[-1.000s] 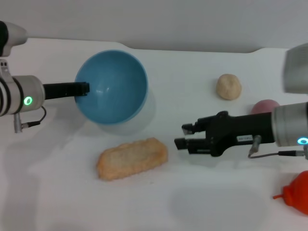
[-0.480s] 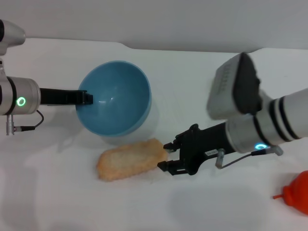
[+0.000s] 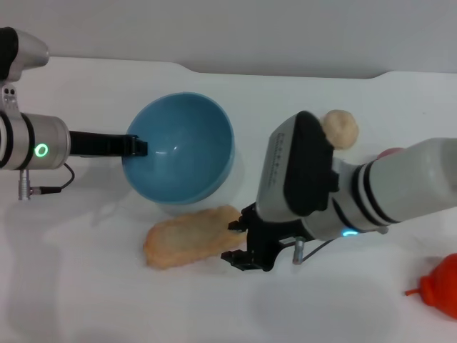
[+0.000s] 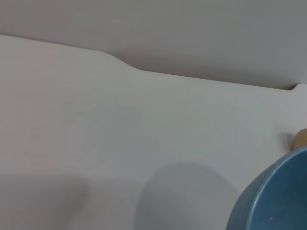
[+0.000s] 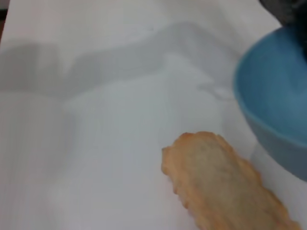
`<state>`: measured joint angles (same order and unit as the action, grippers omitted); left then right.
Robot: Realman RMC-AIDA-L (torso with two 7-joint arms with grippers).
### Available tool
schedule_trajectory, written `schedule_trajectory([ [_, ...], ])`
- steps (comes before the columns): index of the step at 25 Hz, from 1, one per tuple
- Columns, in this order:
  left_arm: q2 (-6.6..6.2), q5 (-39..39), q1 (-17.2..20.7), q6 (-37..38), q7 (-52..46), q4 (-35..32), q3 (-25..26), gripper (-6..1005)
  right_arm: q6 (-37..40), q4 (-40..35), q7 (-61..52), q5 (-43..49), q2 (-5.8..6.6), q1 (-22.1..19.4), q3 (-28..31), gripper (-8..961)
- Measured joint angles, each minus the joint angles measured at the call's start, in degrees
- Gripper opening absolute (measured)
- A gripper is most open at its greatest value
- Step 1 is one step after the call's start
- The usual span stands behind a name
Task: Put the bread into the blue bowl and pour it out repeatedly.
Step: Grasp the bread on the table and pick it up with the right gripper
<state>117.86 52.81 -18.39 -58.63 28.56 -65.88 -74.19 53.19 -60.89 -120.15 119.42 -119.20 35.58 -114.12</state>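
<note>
The bread (image 3: 189, 236) lies tan side up on the white table, just in front of the blue bowl (image 3: 182, 146). The bowl is tipped so that its opening faces me, and my left gripper (image 3: 137, 146) is shut on its left rim. My right gripper (image 3: 237, 242) is open at the bread's right end, one finger on either side of the tip. In the right wrist view the bread (image 5: 225, 187) fills the foreground with the bowl (image 5: 276, 110) beyond it. A piece of the bowl (image 4: 273, 203) shows in a corner of the left wrist view.
A small round tan ball (image 3: 340, 128) sits at the back right, and a pink ball (image 3: 391, 152) peeks out behind my right forearm. An orange-red object (image 3: 437, 286) lies at the table's front right edge.
My right arm has swung in to the left, bringing the open gripper from mid-table to the bread's right end. The left gripper and bowl have shifted slightly right and lower.
</note>
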Motion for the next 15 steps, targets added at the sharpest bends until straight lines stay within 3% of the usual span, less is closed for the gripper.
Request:
schedule_trajectory([
  [15, 0.0, -0.1, -1.2, 0.2, 0.0, 0.1, -0.3, -2, -8.2, 5.1, -2.8, 1.9, -0.29, 2.0, -5.2, 459],
])
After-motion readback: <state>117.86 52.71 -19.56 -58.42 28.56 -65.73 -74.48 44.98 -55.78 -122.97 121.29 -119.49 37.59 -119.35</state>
